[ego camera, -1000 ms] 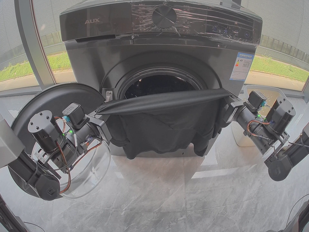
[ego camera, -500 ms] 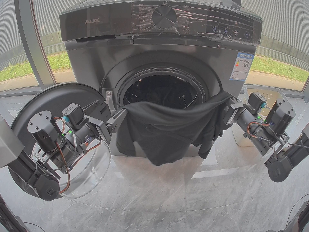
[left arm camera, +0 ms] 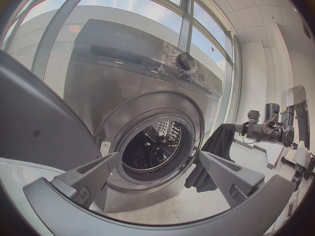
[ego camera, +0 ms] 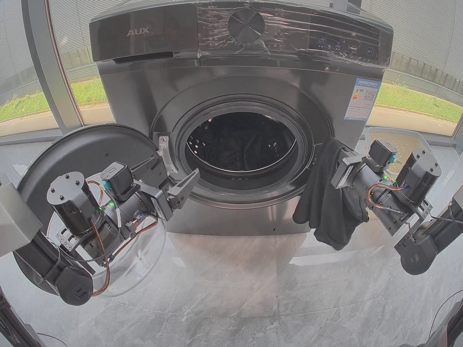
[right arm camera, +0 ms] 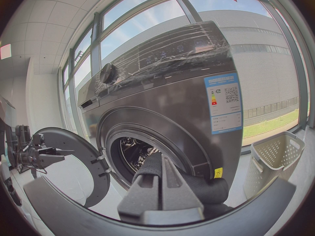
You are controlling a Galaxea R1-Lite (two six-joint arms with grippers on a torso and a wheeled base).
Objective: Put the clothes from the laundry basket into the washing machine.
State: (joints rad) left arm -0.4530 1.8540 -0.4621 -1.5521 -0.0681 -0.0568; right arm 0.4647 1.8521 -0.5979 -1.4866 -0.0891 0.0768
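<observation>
The grey washing machine (ego camera: 241,73) stands with its round door (ego camera: 82,155) swung wide to the left. Dark clothes lie inside the drum (ego camera: 241,143). My right gripper (ego camera: 337,162) is at the right rim of the drum opening, shut on a black garment (ego camera: 330,203) that hangs limp toward the floor. From the right wrist, the shut fingers (right arm camera: 162,171) pinch the black garment (right arm camera: 203,189). My left gripper (ego camera: 179,169) is open and holds nothing, in front of the door hinge at the opening's left side. Its fingers (left arm camera: 98,169) frame the drum (left arm camera: 154,145), and the garment (left arm camera: 213,154) hangs beyond them.
A white laundry basket (ego camera: 400,138) stands on the floor to the right of the machine, behind my right arm; it is also in the right wrist view (right arm camera: 275,156). The pale marble floor (ego camera: 241,285) lies in front. Tall windows back the machine.
The left gripper opened and let go of the garment, which had been stretched across the opening. The cloth swung to the right and now hangs from the right gripper alone.
</observation>
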